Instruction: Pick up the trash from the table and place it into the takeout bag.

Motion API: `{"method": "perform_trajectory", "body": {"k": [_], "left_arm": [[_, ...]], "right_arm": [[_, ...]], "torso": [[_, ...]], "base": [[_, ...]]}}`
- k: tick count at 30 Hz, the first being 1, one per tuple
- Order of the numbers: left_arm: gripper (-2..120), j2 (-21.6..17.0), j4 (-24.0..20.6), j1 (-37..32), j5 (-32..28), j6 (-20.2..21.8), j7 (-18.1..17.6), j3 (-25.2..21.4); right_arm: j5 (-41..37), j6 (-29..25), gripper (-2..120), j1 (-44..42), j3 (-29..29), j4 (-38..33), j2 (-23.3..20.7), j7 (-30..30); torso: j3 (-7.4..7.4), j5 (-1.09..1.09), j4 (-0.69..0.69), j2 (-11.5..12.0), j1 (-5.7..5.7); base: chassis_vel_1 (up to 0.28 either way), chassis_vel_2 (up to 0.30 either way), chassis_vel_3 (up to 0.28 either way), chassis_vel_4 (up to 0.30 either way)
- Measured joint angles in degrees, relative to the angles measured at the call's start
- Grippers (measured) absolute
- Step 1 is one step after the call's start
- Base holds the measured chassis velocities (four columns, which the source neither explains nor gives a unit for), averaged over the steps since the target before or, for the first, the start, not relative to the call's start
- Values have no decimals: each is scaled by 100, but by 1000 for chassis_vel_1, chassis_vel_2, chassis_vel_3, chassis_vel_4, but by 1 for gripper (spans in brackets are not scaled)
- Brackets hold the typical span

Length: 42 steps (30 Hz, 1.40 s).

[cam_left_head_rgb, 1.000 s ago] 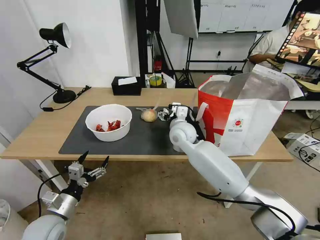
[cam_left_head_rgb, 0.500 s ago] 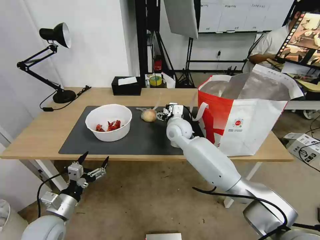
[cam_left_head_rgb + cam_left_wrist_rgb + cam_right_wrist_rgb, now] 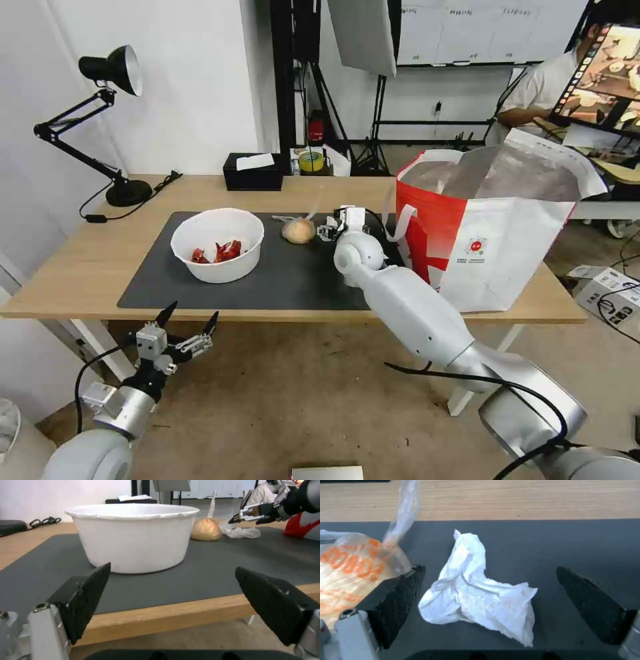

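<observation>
Right gripper [image 3: 486, 592] hovers wide apart over the crumpled tissue [image 3: 476, 590] — bagged bun [image 3: 350, 567] just beside. Left gripper [image 3: 187, 327] idles spread in front of the table [image 3: 80, 267].

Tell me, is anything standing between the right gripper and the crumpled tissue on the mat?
Nothing visible. The right gripper is open above the crumpled tissue, one finger on each side. The bagged bun lies beside one finger, outside the gap.

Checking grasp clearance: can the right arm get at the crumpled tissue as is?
Probably yes. The right gripper sits over the crumpled tissue with its jaws open on either side and nothing lying on the tissue. One caveat: the bagged bun lies right against one jaw and could get nudged or caught.
</observation>
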State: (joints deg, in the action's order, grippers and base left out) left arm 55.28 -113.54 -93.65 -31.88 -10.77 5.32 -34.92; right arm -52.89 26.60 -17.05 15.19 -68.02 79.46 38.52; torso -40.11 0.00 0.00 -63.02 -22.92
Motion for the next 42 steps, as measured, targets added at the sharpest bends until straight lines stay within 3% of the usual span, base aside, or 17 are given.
{"method": "perform_trajectory", "body": {"k": [19, 23, 29, 34, 42], "left_arm": [[100, -12, -14, -2, 1, -7, -1, 1], [100, -14, -15, -3, 2, -7, -1, 3], [100, -14, -17, -5, 10, -11, -2, 29], [100, -11, -28, -2, 14, -15, -20, 53], [100, -9, -38, -13, 26, -20, -30, 67]], "right_arm": [[0, 36, 97, 57, -38, 334, 163, -214], [0, 38, 88, 57, -48, 350, 173, -214], [-1, 42, 58, 13, -53, 341, 150, -210], [-16, 44, 46, -40, -60, 302, 114, -200], [-17, 47, 17, -116, -75, 246, 59, -179]], "torso": [[0, 0, 0, 0, 0], [0, 0, 0, 0, 0], [0, 0, 0, 0, 0], [0, 0, 0, 0, 0], [1, 0, 0, 0, 0]], "base": [[0, 0, 0, 0], [0, 0, 0, 0], [0, 0, 0, 0], [0, 0, 0, 0], [0, 0, 0, 0]]}}
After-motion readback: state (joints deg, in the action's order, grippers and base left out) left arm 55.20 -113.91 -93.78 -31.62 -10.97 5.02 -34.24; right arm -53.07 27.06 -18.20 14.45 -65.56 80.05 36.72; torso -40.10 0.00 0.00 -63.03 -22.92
